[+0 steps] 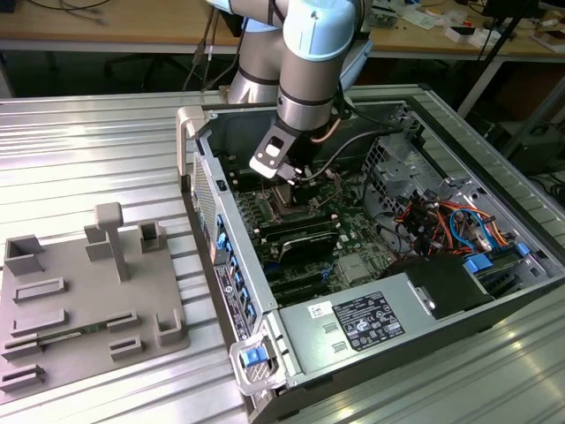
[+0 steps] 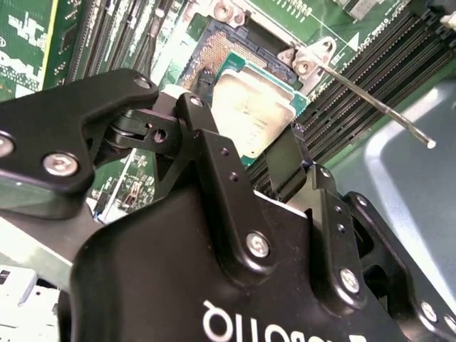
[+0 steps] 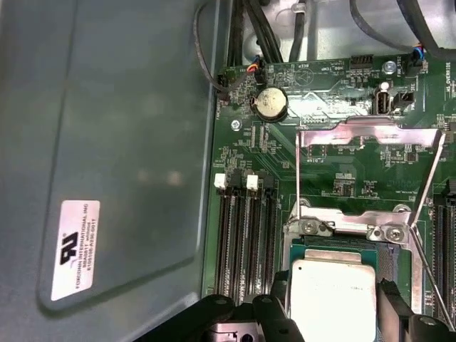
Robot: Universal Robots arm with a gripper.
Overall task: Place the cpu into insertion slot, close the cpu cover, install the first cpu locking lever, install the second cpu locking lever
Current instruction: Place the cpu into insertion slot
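**1. My pincer** point(image 2: 239, 122): closed down to the width of the chip. My two black fingers point(image 2: 210, 153) press on opposite edges of the cpu, and I grip nothing else. In the exterior view my pincer point(image 1: 296, 177) reaches down inside the open computer case point(image 1: 494, 291).

**2. The cpu** point(image 2: 253, 107): clamped between my fingertips with its silver-grey top facing up. It looks slightly tilted over the insertion slot. I cannot tell whether its underside touches the slot. In the first wrist view the cpu point(image 3: 331, 296) lies between the same two fingers.

**3. The insertion slot** point(image 2: 214, 60): directly beneath my pincer on the green motherboard point(image 3: 320, 78). Part of its contact field is bare past the chip's far edge.

**4. The cpu cover** point(image 3: 342, 130): stands open just beyond my fingertips, hinged at the slot's far side.

**5. Locking lever** point(image 2: 370, 107): a thin metal rod to one side of my fingers, with its free end raised.

**6. Memory slots** point(image 3: 239, 242): long and black, on the other side of my pincer.
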